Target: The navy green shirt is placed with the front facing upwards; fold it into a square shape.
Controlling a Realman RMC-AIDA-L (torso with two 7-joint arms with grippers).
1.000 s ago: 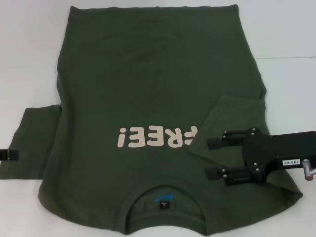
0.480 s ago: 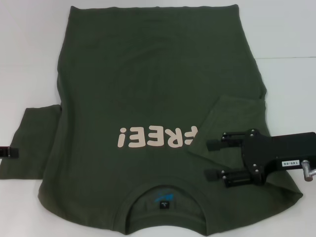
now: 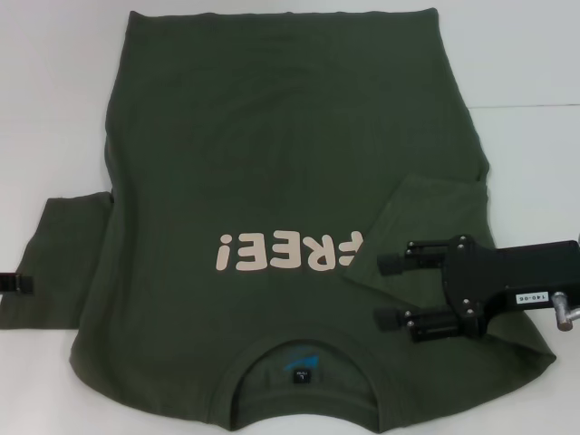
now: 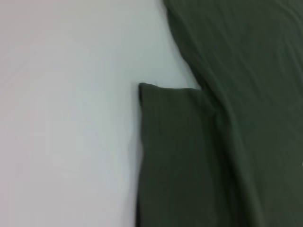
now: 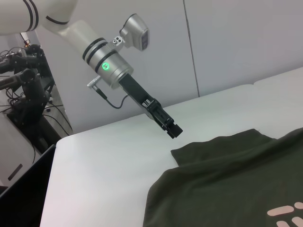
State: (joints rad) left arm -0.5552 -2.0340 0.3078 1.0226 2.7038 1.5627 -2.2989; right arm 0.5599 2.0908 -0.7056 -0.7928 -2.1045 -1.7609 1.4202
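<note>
The navy green shirt [image 3: 272, 154] lies flat, front up, with its pink "FREE!" print [image 3: 285, 252] showing and its collar label [image 3: 300, 374] toward me. Its right sleeve [image 3: 426, 213] is folded inward onto the body. My right gripper [image 3: 388, 292] hovers over that fold, open, with nothing between its fingers. The left sleeve [image 3: 63, 263] lies spread out flat, also seen as the sleeve [image 4: 175, 151] in the left wrist view. My left gripper [image 3: 14, 284] is at that sleeve's outer edge; from the right wrist the left gripper [image 5: 173, 131] hangs just above the shirt [image 5: 227, 179].
The white table [image 3: 526, 72] surrounds the shirt, with bare surface on both sides. Beyond the table's near edge, dark equipment and cables [image 5: 26, 90] stand near a grey wall.
</note>
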